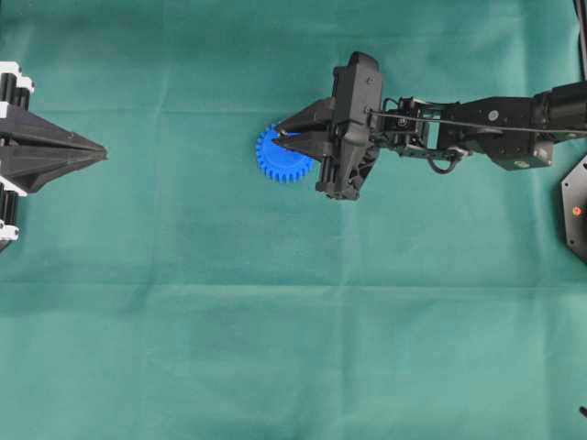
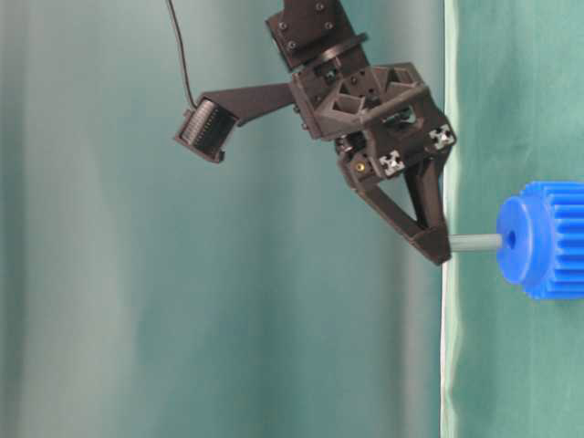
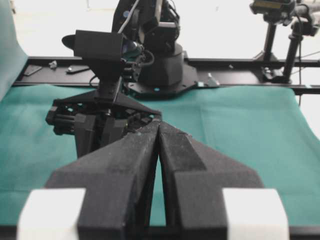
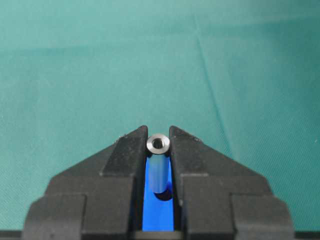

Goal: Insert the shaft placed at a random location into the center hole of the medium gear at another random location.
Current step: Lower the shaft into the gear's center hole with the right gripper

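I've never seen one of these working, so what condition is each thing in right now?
Shaft: held between the right pincer's fingers, its tip at the center hole.
Center hole: shaft end meeting it.
Medium gear: flat on the green cloth.
Right pincer: shut on the shaft.
Left pincer: shut, holding nothing.

even soft light, faint shadows; left wrist background overexposed, near pincer blurred.

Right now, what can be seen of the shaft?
The shaft is a short silvery-grey metal cylinder with a small recess in its upper end. It stands upright over the blue medium gear, its lower end at the center hole, most of its length still outside. The right tool pinches its upper end between both fingers.
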